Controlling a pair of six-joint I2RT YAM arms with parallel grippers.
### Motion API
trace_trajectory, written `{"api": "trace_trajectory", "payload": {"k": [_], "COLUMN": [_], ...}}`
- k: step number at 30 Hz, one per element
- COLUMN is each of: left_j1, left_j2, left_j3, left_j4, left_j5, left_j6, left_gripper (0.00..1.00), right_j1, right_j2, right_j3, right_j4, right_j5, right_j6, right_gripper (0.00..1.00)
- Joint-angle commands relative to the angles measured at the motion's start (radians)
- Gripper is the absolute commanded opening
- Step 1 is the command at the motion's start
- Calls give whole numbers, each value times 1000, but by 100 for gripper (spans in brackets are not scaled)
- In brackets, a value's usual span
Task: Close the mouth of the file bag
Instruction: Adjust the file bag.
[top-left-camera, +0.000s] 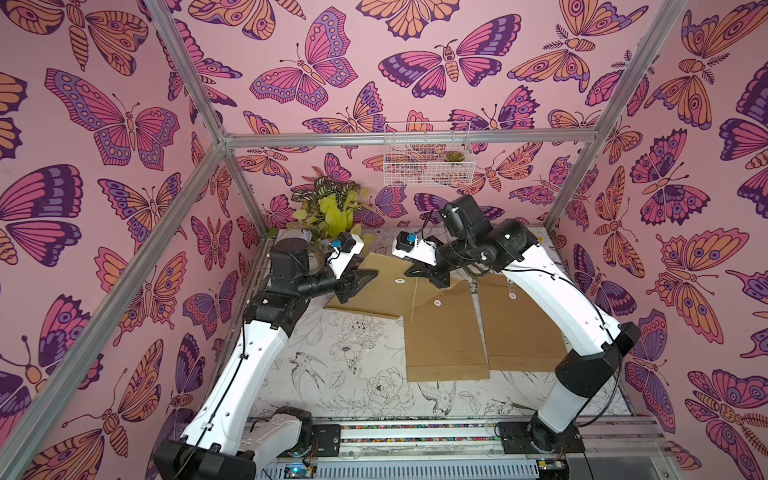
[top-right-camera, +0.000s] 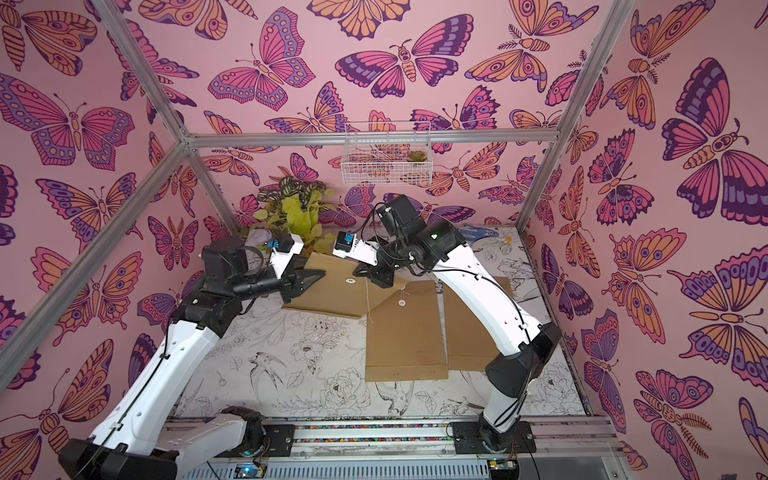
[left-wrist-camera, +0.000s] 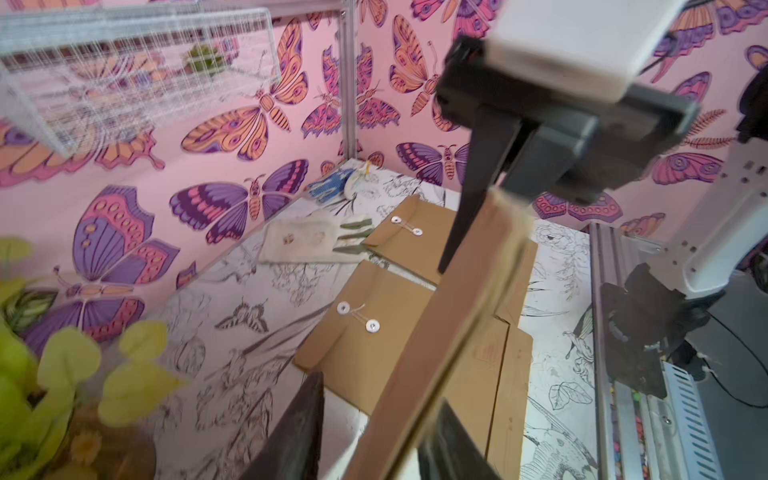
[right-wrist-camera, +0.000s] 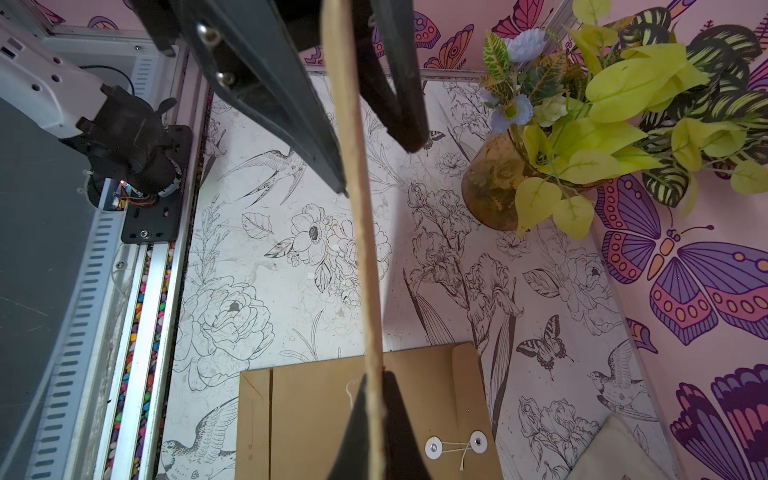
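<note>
My right claw (right-wrist-camera: 372, 380) clamped the file bag (top-left-camera: 374, 295), left claw (left-wrist-camera: 376, 399) apart around its edge; single hold risked it twisting loose

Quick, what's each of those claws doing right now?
Left gripper: open, its fingers either side of the lifted file bag, not clamping it.
Right gripper: closed, pinching the file bag's edge.

Table (top-left-camera: 353, 365): white, printed with line-drawn flowers and birds.
Vase (right-wrist-camera: 490, 187): amber glass with yellow-green leaves and pale blue flowers, at the table's 11 o'clock corner.
Wire basket (top-left-camera: 428, 153): white, on the back wall at 12 o'clock.
Succulent (top-left-camera: 453, 157): small, inside the basket.
Gloves: a white glove (left-wrist-camera: 307, 237) and a blue glove (left-wrist-camera: 332, 189), near the 1 o'clock corner.
</note>
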Motion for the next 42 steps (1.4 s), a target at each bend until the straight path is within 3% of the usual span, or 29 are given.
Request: {"api": "trace_trajectory", "payload": {"k": [1,7,11,19,20,23,26,34,42], "left_j1": [29,29,22,3,3,5,5,2,2], "left_j2": [-26,-11,6,4,-1,-22,-44,-78,-102], "left_j3": [-71,-71,-56,-71,-78,-102,-118,-159,-149], "left_j4": [-25,-5,-4,61,85,148,179,199,212], "left_j5": [-25,69,142,154,142,98,60,-69,-103], "left_j6": [-6,37,28,-36,-64,-156,-237,-369,-465], "left_gripper": [42,43,38,0,0,0,0,0,0], "right_j1": [-13,-19,-27,-33,-34,-39,-60,-99,-100], "right_j2": [-40,-43,-38,-31,-34,-68,-132,-308,-444], "right_j3": [1,24,40,10,-7,-80,-196,-498,-872], "right_j4": [-19,-43,-8,141,166,258,383,639,946], "right_j5": [-55,-97,-96,-59,-45,28,82,216,301], "right_j6": [-19,-29,0,130,152,239,336,602,828], "right_gripper": [0,0,0,0,3,31,50,73,71]}}
